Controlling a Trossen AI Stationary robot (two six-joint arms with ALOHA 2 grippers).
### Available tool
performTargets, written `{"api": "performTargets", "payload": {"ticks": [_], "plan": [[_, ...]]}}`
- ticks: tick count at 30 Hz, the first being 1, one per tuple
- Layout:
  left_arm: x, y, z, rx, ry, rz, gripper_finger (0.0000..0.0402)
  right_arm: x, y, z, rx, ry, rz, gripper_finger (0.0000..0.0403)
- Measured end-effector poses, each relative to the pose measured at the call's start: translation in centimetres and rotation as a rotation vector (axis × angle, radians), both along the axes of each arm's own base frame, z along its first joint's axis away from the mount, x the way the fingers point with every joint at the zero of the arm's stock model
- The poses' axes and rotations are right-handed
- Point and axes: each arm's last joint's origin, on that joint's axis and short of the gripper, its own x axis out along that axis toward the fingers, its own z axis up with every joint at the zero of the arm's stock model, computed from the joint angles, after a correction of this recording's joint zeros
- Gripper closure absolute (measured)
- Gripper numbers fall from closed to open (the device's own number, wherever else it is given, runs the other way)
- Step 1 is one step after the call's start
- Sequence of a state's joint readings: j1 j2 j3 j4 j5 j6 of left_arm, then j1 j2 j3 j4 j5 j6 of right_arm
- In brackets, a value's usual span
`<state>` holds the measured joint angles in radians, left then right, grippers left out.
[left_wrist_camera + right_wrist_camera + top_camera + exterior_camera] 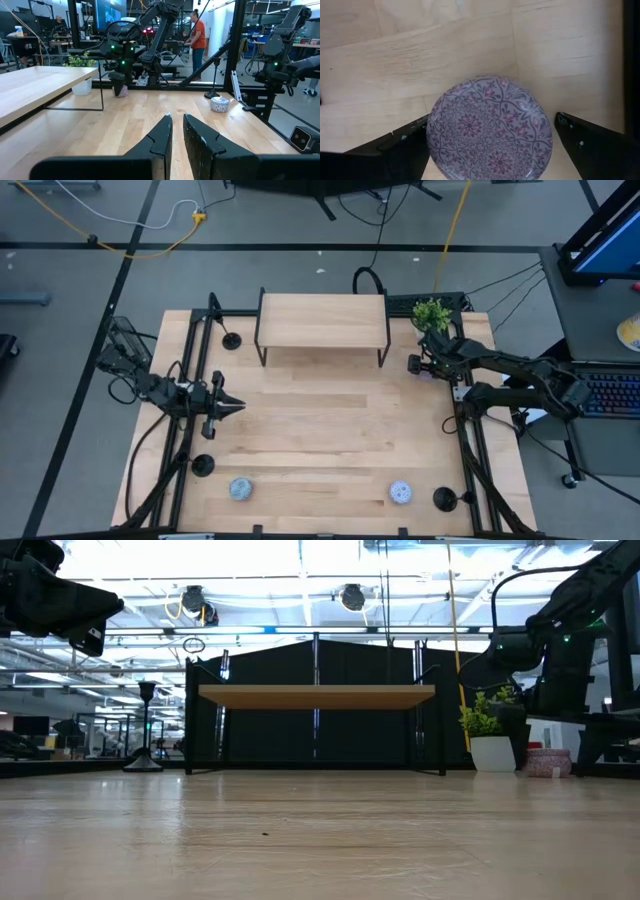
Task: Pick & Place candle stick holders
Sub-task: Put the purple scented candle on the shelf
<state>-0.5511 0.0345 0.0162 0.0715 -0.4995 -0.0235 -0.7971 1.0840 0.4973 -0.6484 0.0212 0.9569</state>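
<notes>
Three black candle stick holders stand upright on their disc bases: one at the far left (232, 340), one at the near left (203, 465), one at the near right (444, 499). My left gripper (235, 408) is shut and empty above the table's left side, pointing toward its right edge; its wrist view shows the fingers (177, 137) close together. My right gripper (418, 366) is open at the far right, hovering above a lavender patterned puck (490, 130). Its fingers stand over either side of the puck without touching it.
A wooden shelf on black legs (322, 320) stands at the far middle. A small plant in a white pot (431, 312) stands at the far right. A grey puck (240, 488) and a white puck (401, 492) lie near the front edge. A person (198, 37) stands beyond the table.
</notes>
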Motion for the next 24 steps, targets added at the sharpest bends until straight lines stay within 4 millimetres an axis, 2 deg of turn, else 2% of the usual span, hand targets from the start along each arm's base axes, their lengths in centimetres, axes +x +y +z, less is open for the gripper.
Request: {"api": "performTargets", "payload": {"ticks": [24], "plan": [[0.00,0.00,0.00,0.000,0.000,0.000,0.0350,0.30,-0.45,0.09,-0.064,-0.017,-0.006,0.0009]]}}
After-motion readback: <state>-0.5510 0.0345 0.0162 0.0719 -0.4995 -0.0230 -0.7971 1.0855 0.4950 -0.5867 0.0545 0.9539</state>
